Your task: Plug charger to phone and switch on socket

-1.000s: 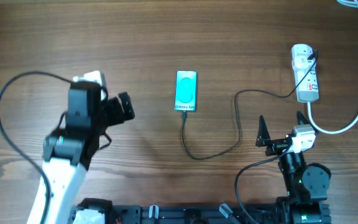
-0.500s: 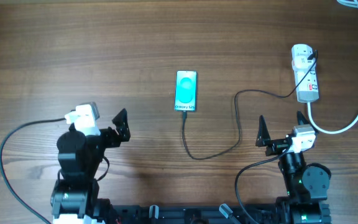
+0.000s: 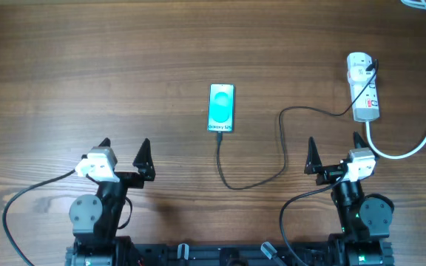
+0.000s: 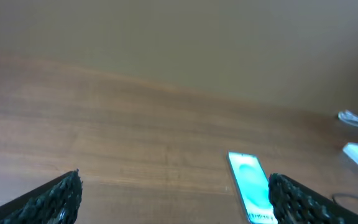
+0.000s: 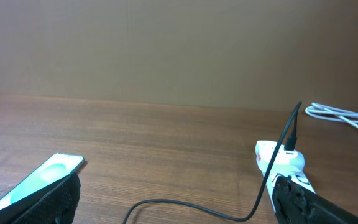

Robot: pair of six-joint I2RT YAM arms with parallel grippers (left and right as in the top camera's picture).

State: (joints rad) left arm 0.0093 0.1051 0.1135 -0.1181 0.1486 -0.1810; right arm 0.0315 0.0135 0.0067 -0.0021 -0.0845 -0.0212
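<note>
The phone (image 3: 221, 108) lies screen up at the table's middle, its teal screen lit; it also shows in the left wrist view (image 4: 250, 194) and right wrist view (image 5: 36, 180). The black charger cable (image 3: 251, 181) runs from the phone's near edge in a loop to its plug (image 3: 373, 66) in the white socket strip (image 3: 363, 87) at the far right; the strip shows in the right wrist view (image 5: 281, 158). My left gripper (image 3: 124, 154) is open and empty at the near left. My right gripper (image 3: 334, 152) is open and empty at the near right.
A thick white cord (image 3: 420, 148) curves from the strip's near end up along the right edge. Each arm's own black cable (image 3: 21, 203) trails near its base at the front edge.
My left arm has pulled back from the mid-left of the table to its base at the front, gripper open. The right arm, phone, cable and strip have not moved.
</note>
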